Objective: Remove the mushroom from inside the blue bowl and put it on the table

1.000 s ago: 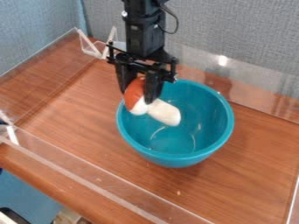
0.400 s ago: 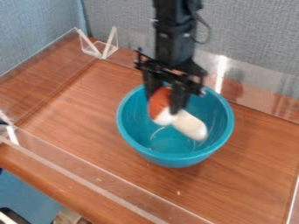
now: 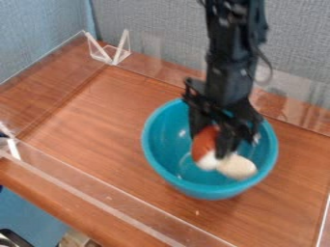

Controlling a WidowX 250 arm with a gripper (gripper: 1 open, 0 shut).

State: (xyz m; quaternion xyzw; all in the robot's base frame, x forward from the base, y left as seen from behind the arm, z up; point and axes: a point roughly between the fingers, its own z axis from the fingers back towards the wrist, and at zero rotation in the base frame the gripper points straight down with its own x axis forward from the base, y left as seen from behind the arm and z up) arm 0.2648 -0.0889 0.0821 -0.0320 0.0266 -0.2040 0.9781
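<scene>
Toward four o'clock from the frame's centre, low in the bowl [image 3: 173, 178] on the table [image 3: 106, 143], sits the mushroom [image 3: 237, 168], its pale stem pointing to about four o'clock and its orange-red cap to ten. It looks light and a little soft, smooth enough to slip; the cap's flanks seem the best hold, squeezed gently. Over the cap, the gripper [image 3: 214, 143] has its fingers drawn together, apparently clamped on the mushroom, though blur hides the contact. Farther back, the arm [image 3: 234, 43] comes down nearly upright from twelve to one o'clock.
</scene>
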